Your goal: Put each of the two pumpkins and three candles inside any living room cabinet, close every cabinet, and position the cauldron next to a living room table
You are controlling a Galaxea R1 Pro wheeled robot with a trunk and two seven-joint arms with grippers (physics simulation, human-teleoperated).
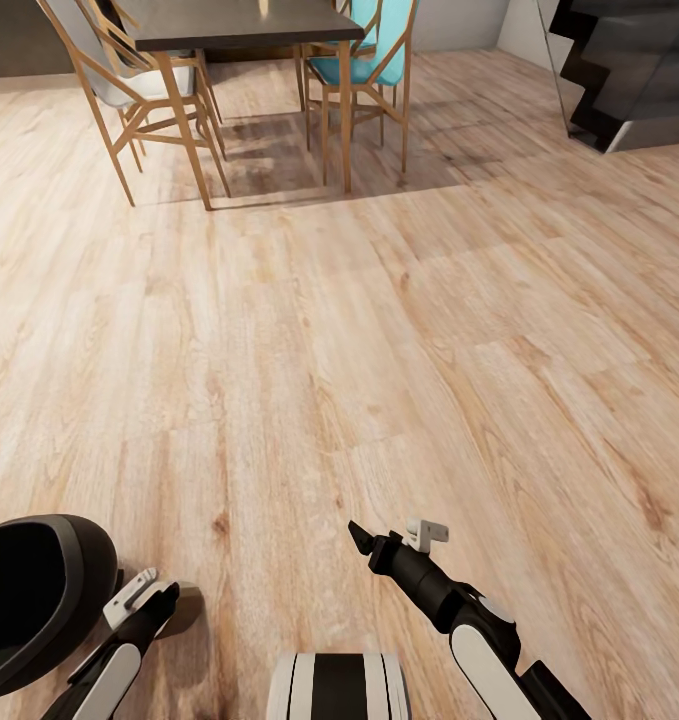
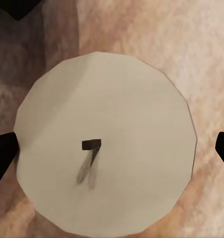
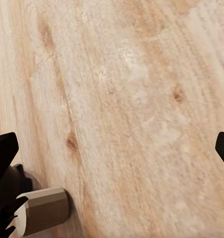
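One short brown candle (image 2: 106,144) with a flat beige top sits between the left gripper (image 2: 112,146) jaws, not clamped; right gripper (image 3: 112,144) jaws released. Carry it level past the dark dining table (image 1: 241,22).

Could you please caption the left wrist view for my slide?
Left gripper straddling a candle, its pale top and dark wick facing the camera, above wooden floor.

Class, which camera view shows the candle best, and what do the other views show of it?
The left wrist view: the candle shows its whole pale top and dark wick between the left gripper fingertips. The right wrist view shows a candle's brown side; the head view, barely anything.
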